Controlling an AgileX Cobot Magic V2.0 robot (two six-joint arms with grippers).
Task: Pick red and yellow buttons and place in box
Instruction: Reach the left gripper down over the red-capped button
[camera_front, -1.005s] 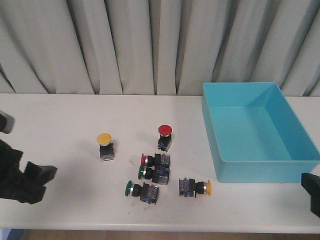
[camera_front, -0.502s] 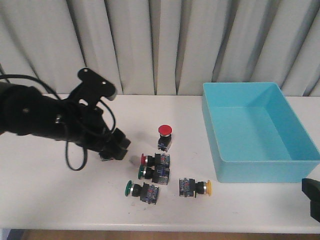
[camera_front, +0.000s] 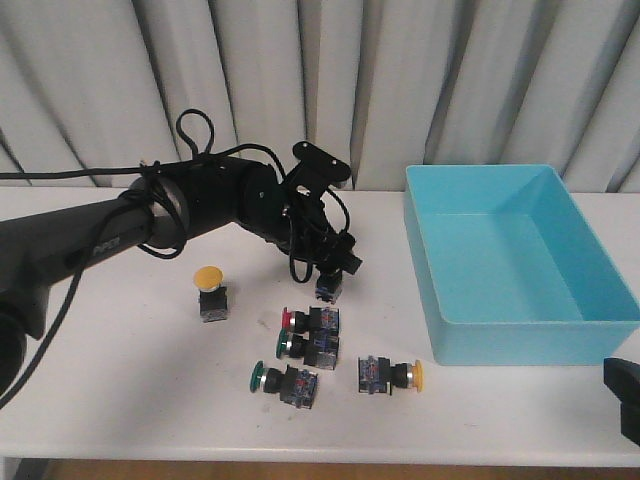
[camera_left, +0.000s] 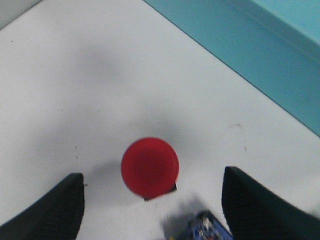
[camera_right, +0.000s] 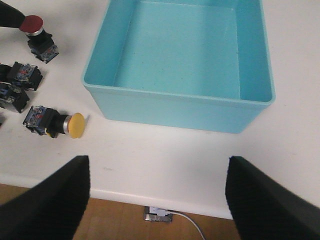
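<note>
Since half a second ago the left claw (camera_left: 150, 200) has swung from mid-left to frame centre, hovering wide open and empty above the upright red button (camera_left: 149, 166), needing descent and closing, before carrying to the box (camera_front: 520, 262) at right.

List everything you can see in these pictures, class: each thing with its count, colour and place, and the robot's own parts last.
Red buttons: 2; one upright under the left gripper, one on its side just nearer.
Yellow buttons: 2; one upright on the left, one on its side near the box.
Green buttons: 2; on their sides at the front of the cluster.
Box: 1, turquoise, right of the buttons.
Table: 1, white.
Curtain: grey, behind.
Left gripper: open over the upright red button.
Right gripper: open, at the table's near edge.
</note>
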